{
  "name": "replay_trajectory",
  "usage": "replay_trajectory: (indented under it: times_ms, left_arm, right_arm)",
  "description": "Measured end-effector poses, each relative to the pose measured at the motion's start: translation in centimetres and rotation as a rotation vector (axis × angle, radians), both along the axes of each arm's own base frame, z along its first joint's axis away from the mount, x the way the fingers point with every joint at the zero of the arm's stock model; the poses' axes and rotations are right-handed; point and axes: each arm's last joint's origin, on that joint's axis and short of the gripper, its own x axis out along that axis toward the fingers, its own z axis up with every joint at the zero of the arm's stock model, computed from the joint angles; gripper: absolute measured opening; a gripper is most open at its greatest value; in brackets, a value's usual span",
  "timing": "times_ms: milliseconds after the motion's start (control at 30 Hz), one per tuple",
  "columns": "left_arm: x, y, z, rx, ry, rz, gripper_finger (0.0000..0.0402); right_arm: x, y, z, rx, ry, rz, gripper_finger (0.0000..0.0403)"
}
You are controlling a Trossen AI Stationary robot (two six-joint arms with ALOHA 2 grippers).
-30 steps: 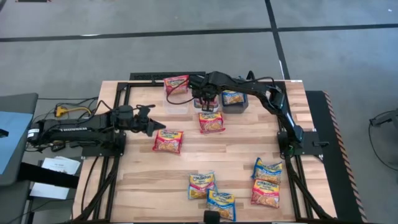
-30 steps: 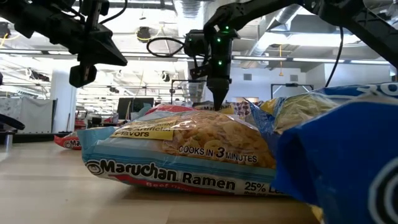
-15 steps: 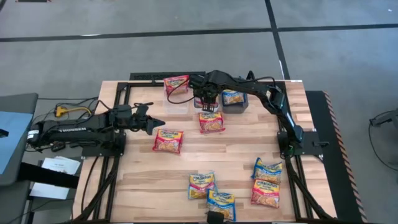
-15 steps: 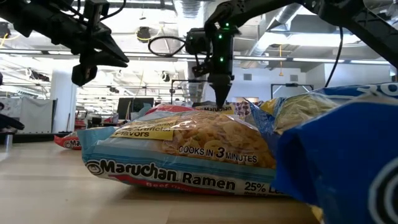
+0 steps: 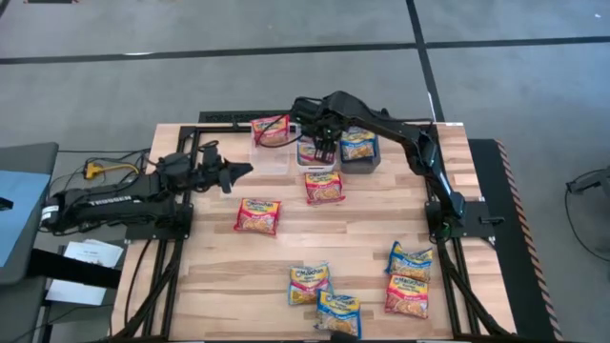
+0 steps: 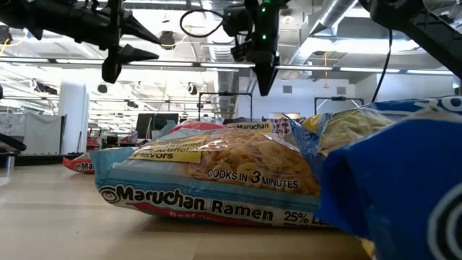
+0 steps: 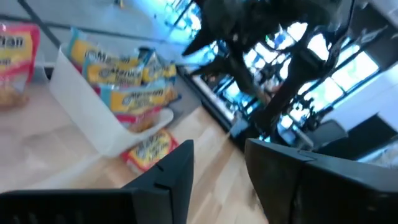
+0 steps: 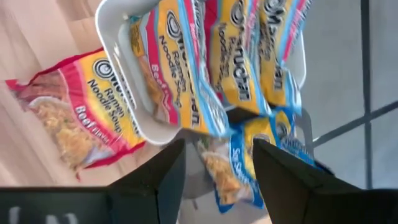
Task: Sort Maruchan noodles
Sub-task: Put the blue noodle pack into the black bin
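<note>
Maruchan noodles lie scattered: a red packet (image 5: 257,216) at mid-table, another red one (image 5: 324,187) before the bins, and several more (image 5: 310,284) near the front edge. My right gripper (image 5: 323,152) hangs open over the white bin (image 8: 118,53), with nothing between its fingers (image 8: 165,171); that bin holds upright packets (image 8: 186,81). My left gripper (image 5: 240,171) hovers open and empty, left of the bins and behind the mid-table red packet. In the low view both grippers are raised, the left (image 6: 148,43) and the right (image 6: 263,76), behind a close packet (image 6: 209,173).
A dark-grey bin (image 5: 374,160) with blue packets (image 5: 357,148) stands right of the white bin. A clear bin (image 5: 272,160) stands to its left, with a red packet (image 5: 271,129) in it. A black frame (image 5: 195,129) rims the wooden table (image 5: 229,276).
Both grippers have opened and risen. The right one lifted off the white bin. The left one drew back from the mid-table red packet, which stays on the table.
</note>
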Motion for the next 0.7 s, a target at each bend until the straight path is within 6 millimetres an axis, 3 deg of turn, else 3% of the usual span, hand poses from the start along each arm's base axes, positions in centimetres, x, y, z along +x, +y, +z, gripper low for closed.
replay_trajectory:
  times_ms: [400,700]
  left_arm:
    - [-0.1,0.3,0.7,0.045,-0.063,0.018,0.0135]
    - [-0.1,0.3,0.7,0.038,-0.065,-0.008,0.0135]
  right_arm:
    - [-2.7,2.0,4.6,0.114,-0.165,-0.012,0.0207]
    - [-7.5,4.0,10.2,0.089,-0.346,-0.100,0.0207]
